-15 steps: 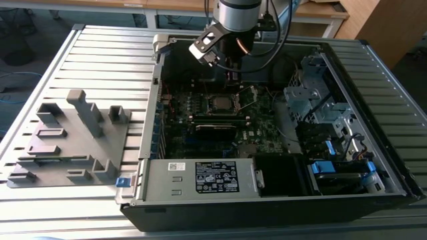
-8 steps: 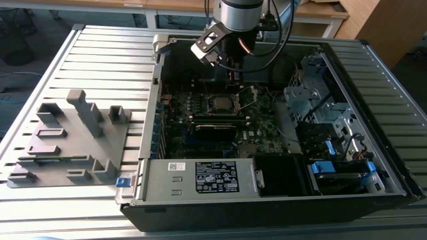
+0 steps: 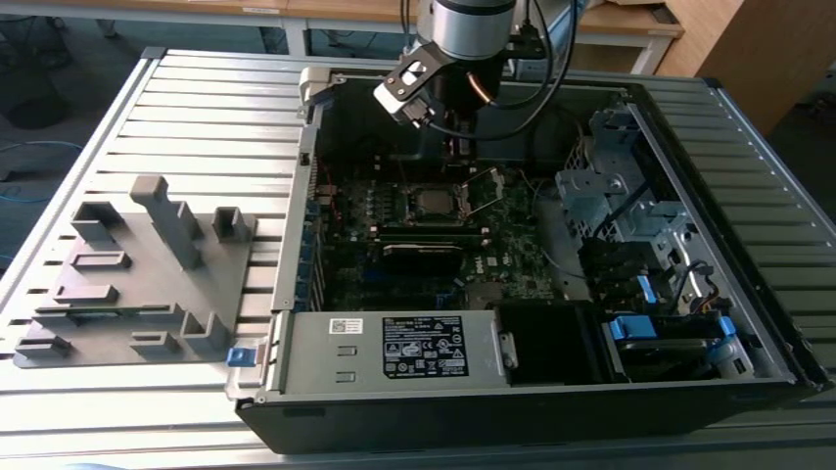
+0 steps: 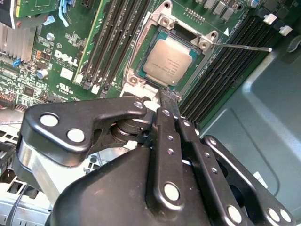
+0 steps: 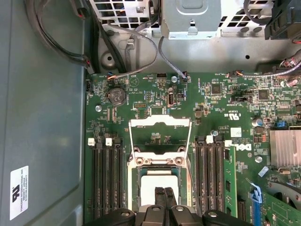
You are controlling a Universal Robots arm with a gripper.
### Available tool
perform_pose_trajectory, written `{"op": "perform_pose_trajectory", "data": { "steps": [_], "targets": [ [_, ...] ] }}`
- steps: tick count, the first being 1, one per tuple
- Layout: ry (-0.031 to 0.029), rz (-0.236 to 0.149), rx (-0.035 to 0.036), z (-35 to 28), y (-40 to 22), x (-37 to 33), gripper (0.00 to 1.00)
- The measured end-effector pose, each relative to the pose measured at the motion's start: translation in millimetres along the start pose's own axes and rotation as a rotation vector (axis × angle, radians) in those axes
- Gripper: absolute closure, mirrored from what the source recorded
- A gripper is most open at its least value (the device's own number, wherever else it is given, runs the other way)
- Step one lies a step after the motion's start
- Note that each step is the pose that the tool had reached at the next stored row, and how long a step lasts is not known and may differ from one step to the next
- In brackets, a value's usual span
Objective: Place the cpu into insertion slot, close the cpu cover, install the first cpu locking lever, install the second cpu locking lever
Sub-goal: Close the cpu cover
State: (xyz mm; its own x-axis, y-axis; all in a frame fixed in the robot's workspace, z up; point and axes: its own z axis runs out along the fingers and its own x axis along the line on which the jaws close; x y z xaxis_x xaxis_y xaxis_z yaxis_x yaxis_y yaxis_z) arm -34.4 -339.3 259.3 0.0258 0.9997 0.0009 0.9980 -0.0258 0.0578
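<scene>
Gripper (image 4: 165, 96) hangs from the arm (image 3: 471, 29) over the far half of the open computer case (image 3: 523, 421). In both wrist views its two fingers are pressed flat together, with nothing seen between them. In the second wrist view their tips sit right at the edge of the insertion slot (image 4: 203, 44); contact cannot be confirmed.

Cpu (image 4: 169, 62) lies flat and square inside the insertion slot, its dull silver top uncovered. In the first wrist view the cpu cover (image 5: 160, 123) stands swung up off the socket, with green motherboard (image 5: 225, 103) visible through its window. One locking lever (image 4: 244, 47), a thin metal rod, sticks out clear of the socket, unlatched.

Long black memory slots (image 4: 113, 42) flank the socket on both sides. The power supply box (image 3: 392, 348) occupies the near side of the case. A grey fixture (image 3: 131, 284) rests on the slatted table (image 3: 196, 108), to the exterior view's left of the case.
</scene>
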Motion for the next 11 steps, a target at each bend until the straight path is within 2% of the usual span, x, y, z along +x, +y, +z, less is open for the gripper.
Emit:
{"op": "perform_pose_trajectory", "data": {
  "steps": [11],
  "targets": [
    [0.0,0.0,0.0,0.1,2.1,0.1,0.89]
  ]
}}
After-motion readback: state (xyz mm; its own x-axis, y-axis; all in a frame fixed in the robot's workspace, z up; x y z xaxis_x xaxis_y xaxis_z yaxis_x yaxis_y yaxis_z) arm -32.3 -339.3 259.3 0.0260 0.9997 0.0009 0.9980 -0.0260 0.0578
